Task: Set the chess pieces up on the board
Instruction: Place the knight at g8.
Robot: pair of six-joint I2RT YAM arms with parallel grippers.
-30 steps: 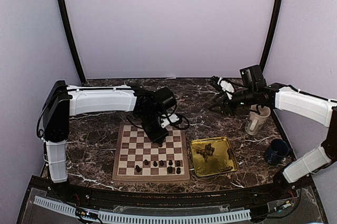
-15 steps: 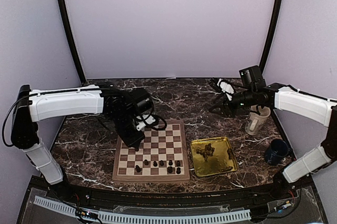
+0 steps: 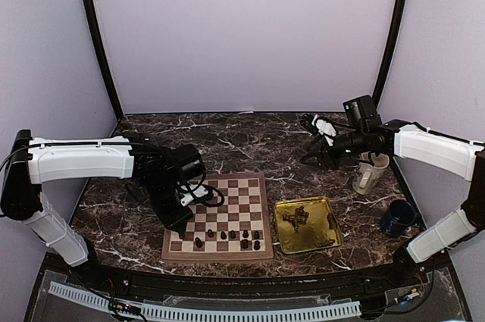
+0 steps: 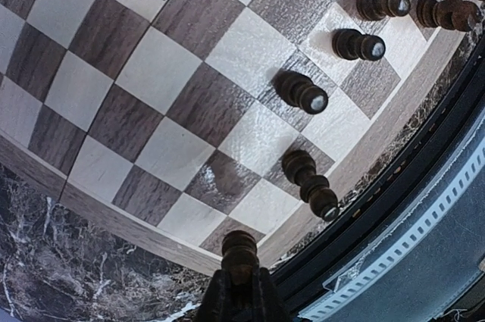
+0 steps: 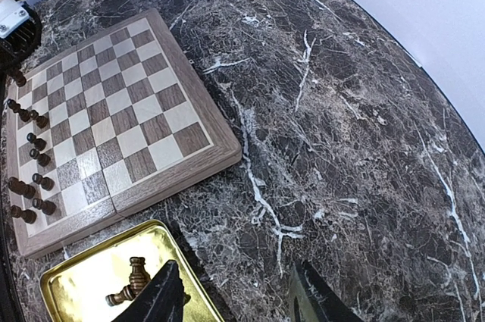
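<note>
Partly done: some eight chess pieces (image 3: 233, 236) line the 6 o'clock edge of the board (image 3: 227, 201), more wait in the gold tray (image 3: 318, 236); left fingers (image 4: 218, 305) grip one, right fingers (image 5: 161, 295) open, empty.

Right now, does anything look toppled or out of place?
Nothing on the board: its pieces appear upright. Only the heap in the tray looks odd, with pieces lying tipped on their sides.
</note>
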